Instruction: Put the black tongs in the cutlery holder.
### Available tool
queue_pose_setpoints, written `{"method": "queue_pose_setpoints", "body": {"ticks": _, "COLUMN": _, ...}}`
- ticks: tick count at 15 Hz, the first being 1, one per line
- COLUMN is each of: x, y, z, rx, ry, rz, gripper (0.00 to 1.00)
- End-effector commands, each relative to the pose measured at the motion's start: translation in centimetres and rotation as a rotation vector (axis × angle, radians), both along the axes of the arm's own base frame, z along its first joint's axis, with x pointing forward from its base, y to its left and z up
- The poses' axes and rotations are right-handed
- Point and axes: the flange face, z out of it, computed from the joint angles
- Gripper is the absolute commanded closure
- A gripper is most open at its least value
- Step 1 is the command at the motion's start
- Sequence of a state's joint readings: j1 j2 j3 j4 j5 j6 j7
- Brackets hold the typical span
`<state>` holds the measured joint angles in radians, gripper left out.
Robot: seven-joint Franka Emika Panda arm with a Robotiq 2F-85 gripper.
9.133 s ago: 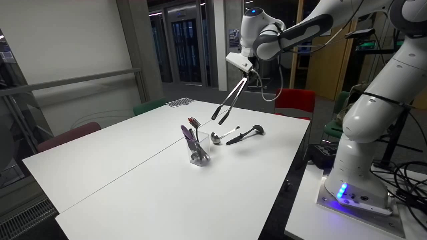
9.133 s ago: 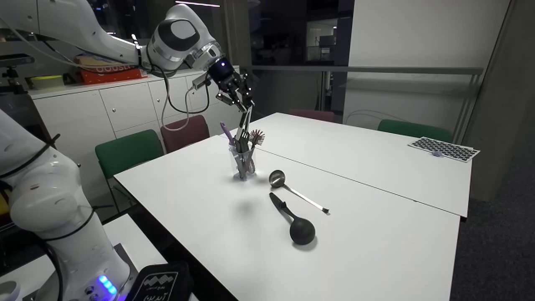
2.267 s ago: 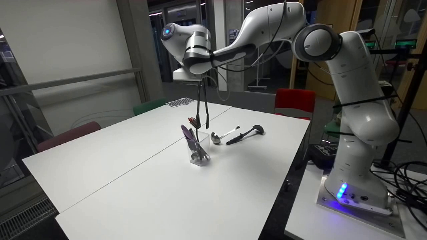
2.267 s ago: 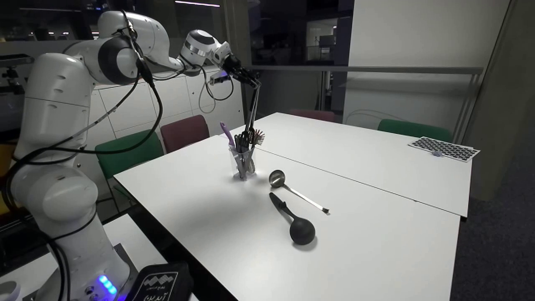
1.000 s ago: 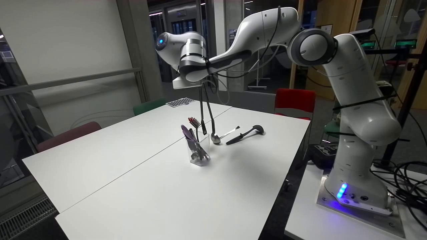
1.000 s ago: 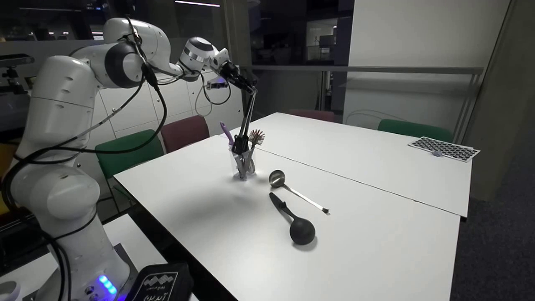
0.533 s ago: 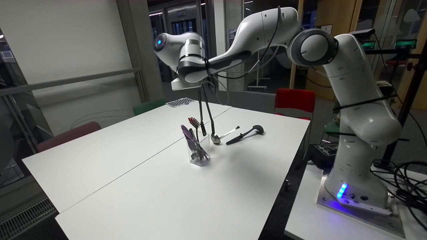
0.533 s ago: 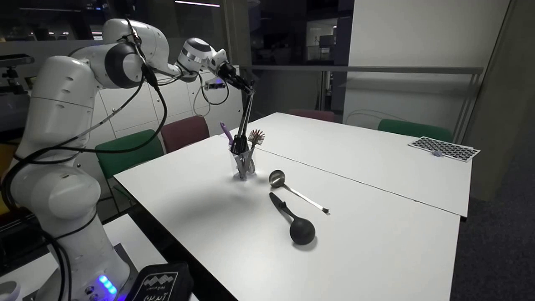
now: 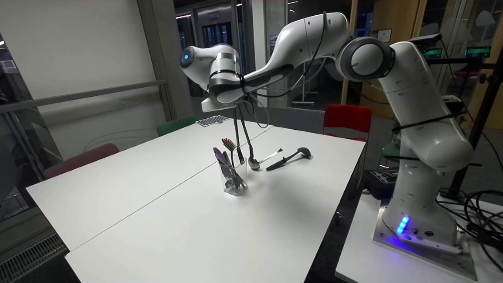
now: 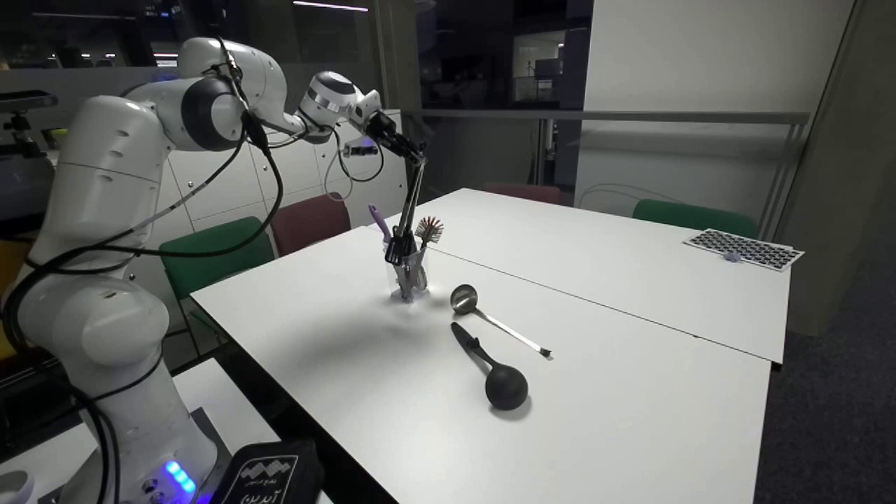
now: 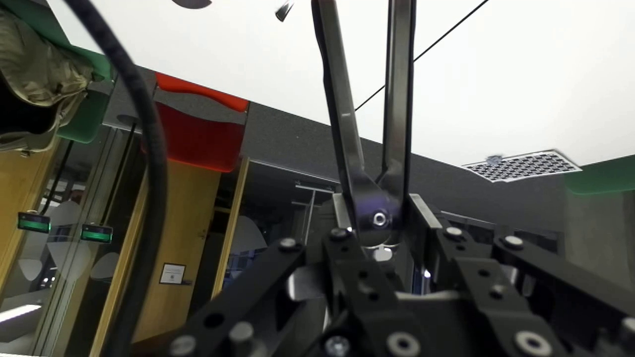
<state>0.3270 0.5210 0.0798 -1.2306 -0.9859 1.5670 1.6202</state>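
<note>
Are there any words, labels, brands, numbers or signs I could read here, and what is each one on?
Nothing can be quoted for sure.
Black box: white lettering, Arabic-looking, partly cut off by the edge of an exterior view; not clear enough to read.
Notice on the wooden door: too small to read.
Poster on the grey column: too small and dim.
Two green-lit panels: any lettering is too blurred to read.
</note>
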Motion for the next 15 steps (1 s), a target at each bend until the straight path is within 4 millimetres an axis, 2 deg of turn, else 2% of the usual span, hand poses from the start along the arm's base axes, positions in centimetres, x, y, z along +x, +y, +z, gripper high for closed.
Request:
{"method": "queue_pose_setpoints", "body": {"ticks": 1, "x": 0.3, "y": -0.3, "z": -0.5, "rx": -0.015, "ry": 0.011, "rz": -0.015, "gripper": 0.92}}
{"method": "queue_pose_setpoints", "body": {"ticks": 7, "x": 0.9, "y": -0.9, "z": -2.5, "rx": 0.012, "ry": -0.032, "rz": -0.077, "gripper": 0.92}}
{"method": "queue_pose_setpoints", "body": {"ticks": 15, "x": 1.1, "y": -1.5, "z": -3.4, "rx": 0.011, "ry": -0.068, "rz": -0.118, "gripper": 0.92}}
